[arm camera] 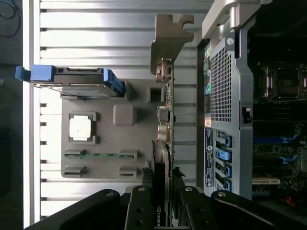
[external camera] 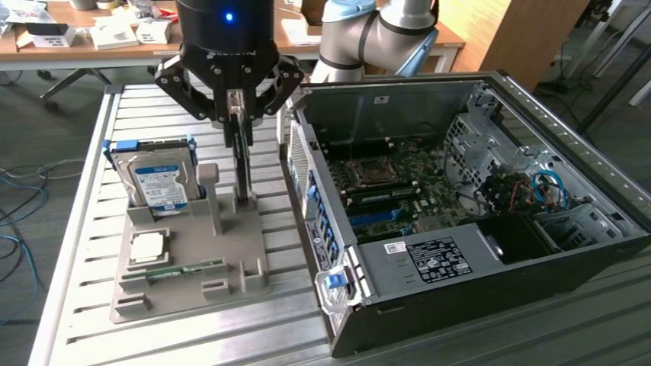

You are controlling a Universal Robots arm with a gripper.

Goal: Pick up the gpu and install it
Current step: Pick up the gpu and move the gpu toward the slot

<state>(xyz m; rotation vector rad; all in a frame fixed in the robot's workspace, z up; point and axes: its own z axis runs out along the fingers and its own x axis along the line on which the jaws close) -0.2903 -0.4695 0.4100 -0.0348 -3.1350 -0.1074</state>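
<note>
**Card in grip at parts tray**

Ribbed aluminium worktop [external camera: 87, 191]; cluttered wooden desk [external camera: 81, 19] behind. Open black computer case [external camera: 458, 305] on exterior view's right. Thin dark greenish-brown gpu card [external camera: 243, 171] upright at grey plastic holder tray [external camera: 234, 259]. Black hand [external camera: 237, 126] clamped on card's upper edge.

A slatted metal table [external camera: 87, 198] stands on grey floor [external camera: 41, 114], with blue cables [external camera: 15, 229] at the exterior view's left. Behind, a wooden desk [external camera: 72, 15] holds white boxes [external camera: 112, 34]. A wooden panel [external camera: 519, 30] rises beyond.
</note>
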